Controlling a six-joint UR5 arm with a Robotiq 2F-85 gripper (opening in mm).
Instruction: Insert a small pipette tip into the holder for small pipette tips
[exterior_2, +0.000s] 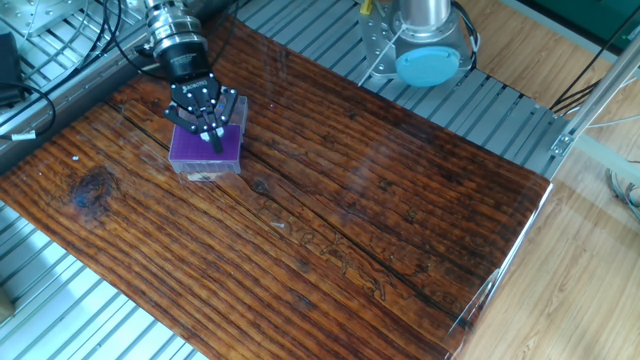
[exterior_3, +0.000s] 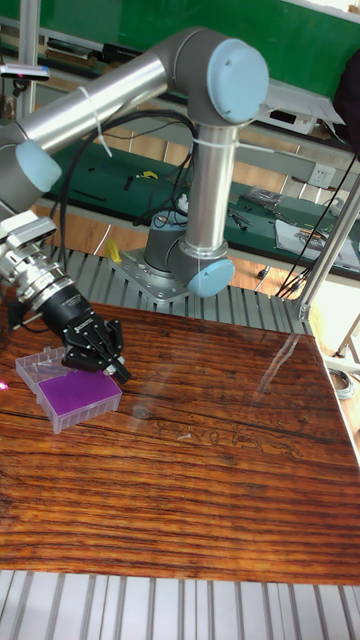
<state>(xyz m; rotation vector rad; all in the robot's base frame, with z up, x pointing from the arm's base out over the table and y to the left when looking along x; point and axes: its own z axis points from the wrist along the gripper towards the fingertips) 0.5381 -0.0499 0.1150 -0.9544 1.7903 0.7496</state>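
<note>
The holder for small pipette tips (exterior_2: 205, 155) is a clear box with a purple top at the far left of the wooden table, also in the tall fixed view (exterior_3: 78, 393). My gripper (exterior_2: 213, 140) hangs just over its right half, fingers slanting well away from straight down and pressed close together. The same gripper (exterior_3: 118, 374) appears at the holder's right rear corner in the tall view. A tiny pale fleck between the fingertips looks like the small pipette tip, though it is too small to make out clearly. Whether it touches the purple grid cannot be told.
The box's clear lid (exterior_3: 34, 361) lies open behind the holder. The arm's base (exterior_2: 428, 45) stands on the slatted metal frame beyond the table's far edge. Cables (exterior_2: 40, 70) run along the left. The table's right edge (exterior_2: 510, 250) drops off to the floor.
</note>
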